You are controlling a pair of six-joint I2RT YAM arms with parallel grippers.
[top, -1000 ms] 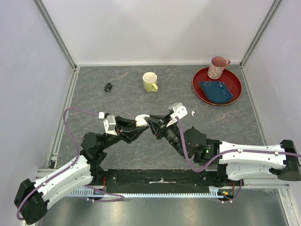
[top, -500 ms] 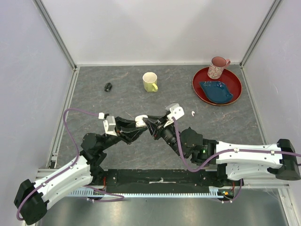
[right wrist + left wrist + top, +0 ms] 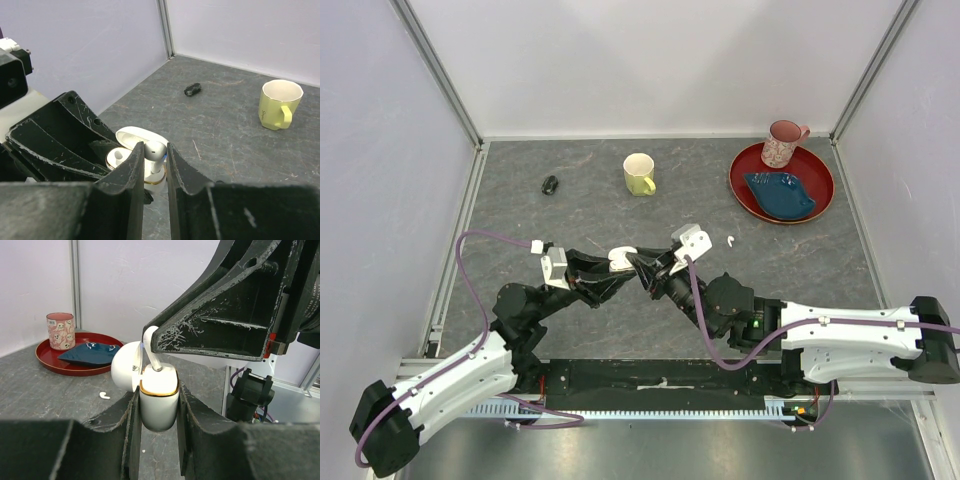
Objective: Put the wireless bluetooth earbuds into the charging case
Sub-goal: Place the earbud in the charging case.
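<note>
The left claw [image 3: 158, 396] clamps the charging case [image 3: 159, 412]. The right claw [image 3: 154, 156] pinches a white earbud [image 3: 154, 149] between its tips. Light, likely slippery: hold its stem.

We find the left gripper [image 3: 618, 262], clamped on the case [image 3: 159, 400], tip to tip with the right gripper [image 3: 646, 266], which pinches a white earbud [image 3: 154, 151] over the middle of the table [image 3: 570, 215]: no passage between them. A loose earbud [image 3: 731, 240] lies just to their right. Toward the far edge, a yellow mug [image 3: 639, 174], a small black object [image 3: 550, 184] and a red tray [image 3: 818, 170] in the right corner stand well apart, with bare surface between them.
</note>
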